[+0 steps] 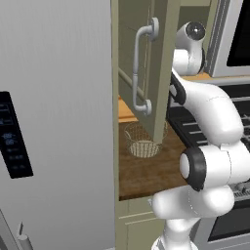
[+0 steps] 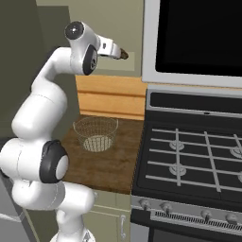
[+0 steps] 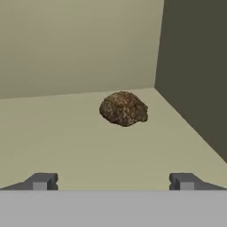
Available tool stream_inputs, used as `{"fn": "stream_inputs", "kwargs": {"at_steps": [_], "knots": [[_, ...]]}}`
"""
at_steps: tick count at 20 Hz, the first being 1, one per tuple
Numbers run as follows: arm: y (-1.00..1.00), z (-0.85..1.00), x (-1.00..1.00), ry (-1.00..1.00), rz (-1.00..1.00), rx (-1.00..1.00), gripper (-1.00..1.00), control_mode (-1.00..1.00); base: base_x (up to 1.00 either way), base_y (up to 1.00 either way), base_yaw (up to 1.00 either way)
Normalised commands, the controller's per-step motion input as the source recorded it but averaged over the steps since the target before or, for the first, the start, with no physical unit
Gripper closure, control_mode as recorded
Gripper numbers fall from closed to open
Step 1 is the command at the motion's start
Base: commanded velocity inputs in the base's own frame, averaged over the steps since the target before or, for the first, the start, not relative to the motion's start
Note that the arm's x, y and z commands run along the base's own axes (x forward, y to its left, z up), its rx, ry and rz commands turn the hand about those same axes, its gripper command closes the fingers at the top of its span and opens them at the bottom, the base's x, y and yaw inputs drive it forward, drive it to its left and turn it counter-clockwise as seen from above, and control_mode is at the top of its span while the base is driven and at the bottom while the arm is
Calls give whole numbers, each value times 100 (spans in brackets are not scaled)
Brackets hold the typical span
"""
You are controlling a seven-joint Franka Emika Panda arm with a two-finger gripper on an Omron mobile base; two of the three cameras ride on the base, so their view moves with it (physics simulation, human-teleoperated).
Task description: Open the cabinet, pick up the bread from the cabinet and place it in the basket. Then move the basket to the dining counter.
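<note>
Open cabinet (image 1: 163, 58) door above basket (image 1: 142, 141) on wood worktop (image 1: 146, 171), fridge (image 1: 53, 122) at left.

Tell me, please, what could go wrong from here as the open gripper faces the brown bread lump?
The small brown lumpy bread lies near the cabinet's dark side wall, so a finger could scrape it. The open gripper may nudge the lump deeper. The open pale green panelled door hangs over the wire mesh basket, complicating the drop.

Bread (image 3: 123, 108) lies on pale cabinet (image 3: 80, 146) shelf; basket (image 2: 96, 133) stands on brown worktop (image 2: 111, 165).
</note>
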Motion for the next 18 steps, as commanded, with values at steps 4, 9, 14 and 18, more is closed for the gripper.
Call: {"fn": "stream_inputs", "kwargs": {"at_steps": [4, 9, 14, 18], "knots": [[-3, 0, 42, -1, 0, 0, -100, -100, 0, 0, 0], [-7, 2, 59, 0, -1, 0, -100, -100, 0, 0, 0], [-11, 1, 52, 1, 0, 0, -100, -100, 0, 0, 0], [-11, -3, 57, 0, 0, 0, -100, -100, 0, 0, 0]]}}
